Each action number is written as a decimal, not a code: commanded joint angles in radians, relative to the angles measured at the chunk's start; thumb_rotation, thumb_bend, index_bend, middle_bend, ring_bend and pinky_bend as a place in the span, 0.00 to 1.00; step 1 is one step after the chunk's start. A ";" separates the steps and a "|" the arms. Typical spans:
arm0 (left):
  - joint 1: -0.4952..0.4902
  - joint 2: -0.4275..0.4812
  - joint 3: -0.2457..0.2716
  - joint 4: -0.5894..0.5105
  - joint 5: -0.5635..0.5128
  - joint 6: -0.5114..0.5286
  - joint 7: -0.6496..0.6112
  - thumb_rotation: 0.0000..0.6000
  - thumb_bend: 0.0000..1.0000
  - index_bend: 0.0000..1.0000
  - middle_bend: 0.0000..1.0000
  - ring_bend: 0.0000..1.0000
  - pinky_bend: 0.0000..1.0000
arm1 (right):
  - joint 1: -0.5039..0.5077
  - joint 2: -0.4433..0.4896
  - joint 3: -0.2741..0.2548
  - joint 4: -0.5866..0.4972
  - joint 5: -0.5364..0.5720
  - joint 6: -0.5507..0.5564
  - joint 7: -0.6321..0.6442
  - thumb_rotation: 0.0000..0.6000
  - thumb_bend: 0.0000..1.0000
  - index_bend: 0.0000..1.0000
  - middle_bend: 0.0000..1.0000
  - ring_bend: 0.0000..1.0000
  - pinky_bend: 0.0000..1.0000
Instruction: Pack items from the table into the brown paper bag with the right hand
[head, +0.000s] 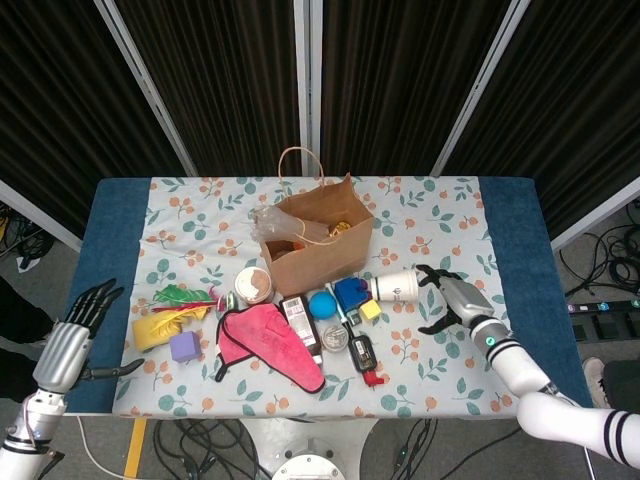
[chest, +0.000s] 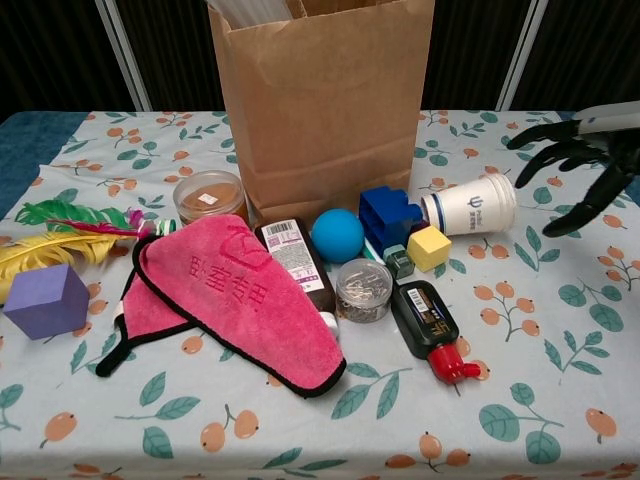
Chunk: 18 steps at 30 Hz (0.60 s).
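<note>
Paper cup (chest: 468, 207): white, on its side beside the blue block (chest: 388, 217), right of the brown paper bag (chest: 322, 100). Right hand (chest: 580, 170): fingers spread, empty, just apart; bare worktop (chest: 560, 330) beyond. Left hand (head: 70, 338): empty, over the table's edge.

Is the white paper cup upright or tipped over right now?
Tipped over: the white paper cup lies on its side on the tablecloth, beside the blue block; the open right hand is apart.

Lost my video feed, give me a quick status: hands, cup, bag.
Right hand open, apart from paper cup. Cup on its side beside blue block. Brown paper bag upright. Left hand open over the table edge.
</note>
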 joint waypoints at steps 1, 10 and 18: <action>-0.001 0.001 0.000 -0.001 0.001 -0.001 -0.001 0.57 0.00 0.06 0.07 0.03 0.07 | -0.057 0.062 -0.038 -0.068 -0.063 0.089 -0.010 1.00 0.00 0.00 0.24 0.05 0.00; -0.002 -0.011 0.003 0.004 0.010 0.001 -0.002 0.57 0.00 0.06 0.07 0.03 0.07 | -0.043 -0.003 -0.013 -0.022 -0.090 0.218 -0.110 1.00 0.00 0.00 0.21 0.03 0.00; 0.005 -0.006 -0.002 0.010 0.000 0.011 -0.007 0.57 0.00 0.06 0.07 0.03 0.07 | 0.113 -0.127 0.000 0.162 -0.022 0.027 -0.191 1.00 0.00 0.00 0.11 0.00 0.00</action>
